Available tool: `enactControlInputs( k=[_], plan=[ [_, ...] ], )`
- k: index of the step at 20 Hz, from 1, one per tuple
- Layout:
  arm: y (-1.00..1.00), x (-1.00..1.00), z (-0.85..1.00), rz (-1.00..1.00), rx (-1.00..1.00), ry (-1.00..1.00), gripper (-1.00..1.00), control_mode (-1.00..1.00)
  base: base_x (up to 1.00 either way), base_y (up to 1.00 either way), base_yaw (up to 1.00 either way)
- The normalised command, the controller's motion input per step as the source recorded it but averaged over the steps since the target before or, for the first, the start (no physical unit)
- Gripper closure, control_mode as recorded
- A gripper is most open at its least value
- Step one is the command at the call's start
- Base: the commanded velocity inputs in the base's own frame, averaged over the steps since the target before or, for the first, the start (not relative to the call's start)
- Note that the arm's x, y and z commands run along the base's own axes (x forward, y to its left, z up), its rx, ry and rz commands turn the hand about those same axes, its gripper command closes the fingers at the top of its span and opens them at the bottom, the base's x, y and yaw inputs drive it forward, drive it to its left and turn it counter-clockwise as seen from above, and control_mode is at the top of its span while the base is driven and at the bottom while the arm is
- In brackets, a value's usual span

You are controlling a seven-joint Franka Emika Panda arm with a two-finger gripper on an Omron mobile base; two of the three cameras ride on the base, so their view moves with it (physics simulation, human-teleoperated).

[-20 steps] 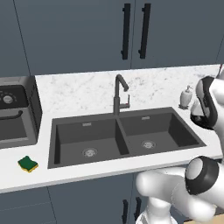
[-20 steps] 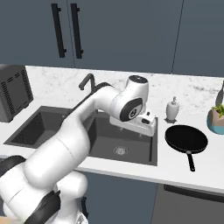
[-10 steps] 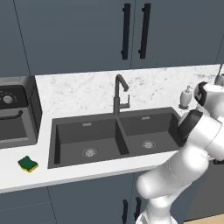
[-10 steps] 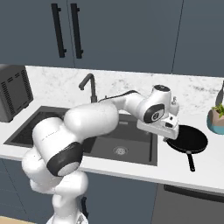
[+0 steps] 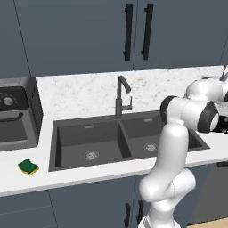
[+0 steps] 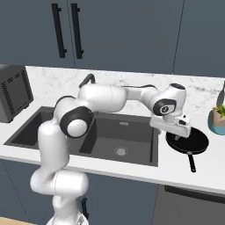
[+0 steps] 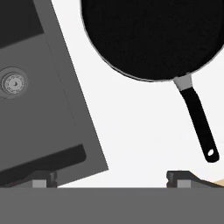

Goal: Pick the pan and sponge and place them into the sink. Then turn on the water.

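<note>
The black pan (image 6: pixel 191 141) lies on the white counter right of the sink (image 6: pixel 110 132), its handle (image 6: pixel 192 164) pointing at the front edge. My gripper (image 6: pixel 177 135) hangs over the pan's left rim. In the hand view the pan (image 7: pixel 153 35) is at the top with its handle (image 7: pixel 199 118) running down to the right. The sink basin (image 7: pixel 35 87) and its drain (image 7: pixel 13 82) are on the left. The fingertips (image 7: pixel 43 179) stand wide apart, open, with bare counter between them. The green and yellow sponge (image 5: pixel 28 167) rests on the counter left of the sink (image 5: pixel 89 142).
The dark gooseneck tap (image 5: pixel 122 94) rises behind the divider between the basins. A dark toaster oven (image 5: pixel 15 116) stands at the far left. A potted plant (image 6: pixel 217 117) sits behind the pan on the right. Dark cabinets hang above the marble backsplash.
The arm has swung right, from over the sink's right basin to above the pan's left edge. The pan and sponge have not moved.
</note>
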Motion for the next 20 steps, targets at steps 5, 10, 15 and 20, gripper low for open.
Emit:
enactControlInputs(
  k=[5,10,15,20],
  plan=[
    [0.00,0.00,-0.03,0.00,0.00,0.00,-1.00,-1.00,0.00,0.00,0.00],
    [0.00,0.00,-0.19,0.00,0.00,0.00,-1.00,-1.00,0.00,0.00,0.00],
    [0.00,0.00,-0.45,0.00,-0.03,0.00,-1.00,-1.00,0.00,0.00,0.00],
    [-0.06,0.00,-0.49,0.00,-0.08,0.00,-1.00,-1.00,0.00,0.00,0.00]
  ],
)
